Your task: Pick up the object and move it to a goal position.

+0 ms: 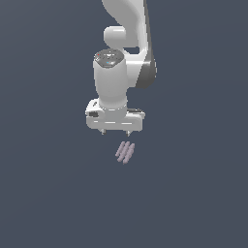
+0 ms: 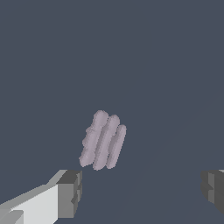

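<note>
Exterior view first: my end effector (image 1: 115, 131) hangs over the counter (image 1: 43, 193) with its two short fingers pointing down and nothing between them. The object (image 1: 125, 152) lies flat just below and a bit toward the exterior view's right of where I'm hanging, clear of the fingers, not touched yet. No goal marker anywhere that I can spot, so I can't say where it's meant to end up.

Wrist view: the object (image 2: 103, 140) sits out ahead of my fingers (image 2: 70, 192), nearer the one with the white body behind it than the other finger at the far edge. The jaws stand wide apart, way wider than the thing itself.

So I reckon I'm still lining up. To do it right I'd slide across until the object is dead centre between the fingers, and turn the wrist so the pads close across the three rods, not along them. Then straight down and squeeze. It's small and ridged, so an off-centre pinch would probably flick it sideways.

Count: one object made of three joined rods, one end effector, two fingers.
</note>
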You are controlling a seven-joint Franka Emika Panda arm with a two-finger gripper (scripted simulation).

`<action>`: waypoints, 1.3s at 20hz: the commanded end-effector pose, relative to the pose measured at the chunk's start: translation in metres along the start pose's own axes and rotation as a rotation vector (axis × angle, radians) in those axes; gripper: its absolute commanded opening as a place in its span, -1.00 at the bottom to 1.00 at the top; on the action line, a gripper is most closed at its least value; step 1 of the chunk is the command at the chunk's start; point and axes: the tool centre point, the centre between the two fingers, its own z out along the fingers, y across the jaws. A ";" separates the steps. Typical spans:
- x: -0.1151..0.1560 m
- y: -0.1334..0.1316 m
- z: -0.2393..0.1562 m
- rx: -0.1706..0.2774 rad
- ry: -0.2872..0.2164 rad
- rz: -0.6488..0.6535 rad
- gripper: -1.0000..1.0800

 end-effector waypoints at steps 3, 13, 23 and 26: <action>0.000 -0.005 0.014 0.000 -0.009 0.038 0.92; -0.003 -0.025 0.074 -0.009 -0.043 0.201 0.92; -0.009 -0.037 0.114 -0.021 -0.063 0.306 0.92; -0.010 -0.038 0.117 -0.022 -0.065 0.315 0.92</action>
